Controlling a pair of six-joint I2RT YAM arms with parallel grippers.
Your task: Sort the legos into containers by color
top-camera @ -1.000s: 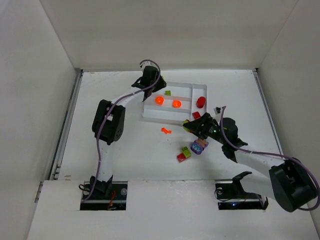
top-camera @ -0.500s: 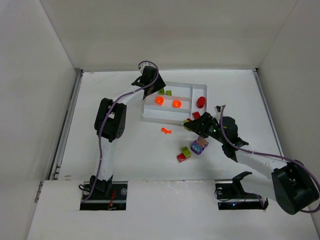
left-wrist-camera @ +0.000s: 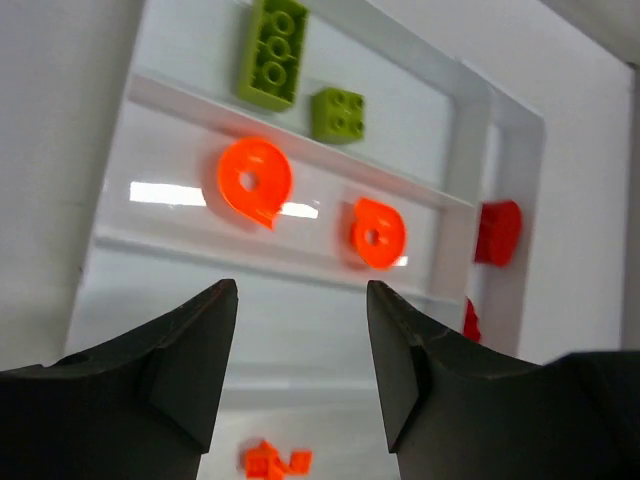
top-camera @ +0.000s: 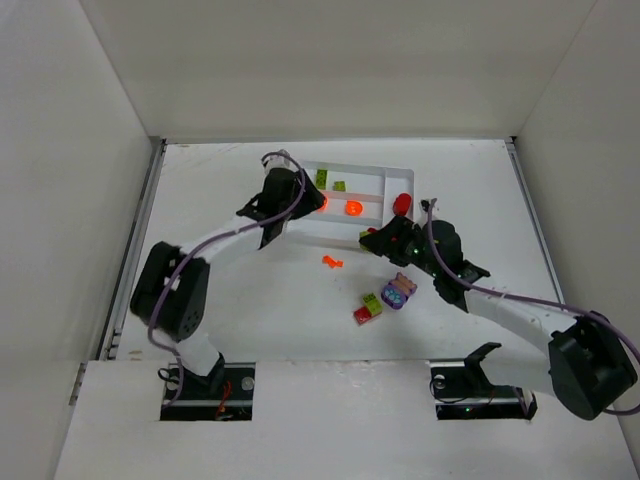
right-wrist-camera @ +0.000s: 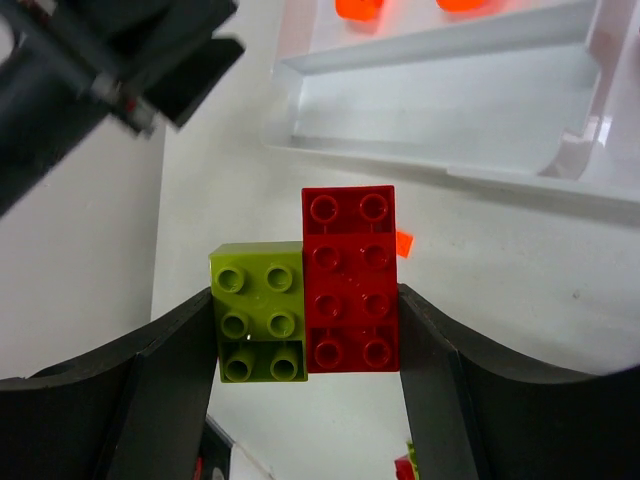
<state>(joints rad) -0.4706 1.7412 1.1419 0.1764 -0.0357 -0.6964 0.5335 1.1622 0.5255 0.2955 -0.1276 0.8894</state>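
Note:
The white tray [top-camera: 370,170] holds two lime green legos [left-wrist-camera: 274,50] in its far slot. Two orange round pieces [left-wrist-camera: 253,179] lie in the middle slot, and a red piece [left-wrist-camera: 497,230] sits in the end slot. My left gripper [left-wrist-camera: 300,290] hangs open and empty over the tray's near left side [top-camera: 303,203]. My right gripper [right-wrist-camera: 305,295] is shut on a lime green brick [right-wrist-camera: 257,312] and a red brick [right-wrist-camera: 350,280] side by side, just off the tray's near edge [top-camera: 378,240].
A small orange piece [top-camera: 332,262] lies on the table in front of the tray. A green and red pair [top-camera: 369,307] and a purple piece [top-camera: 398,292] lie nearer the bases. White walls close in the table on three sides.
The left gripper opened and drew back toward the near left of the tray, and a second green brick now lies in the far slot. The right gripper carried its bricks slightly closer to the tray.

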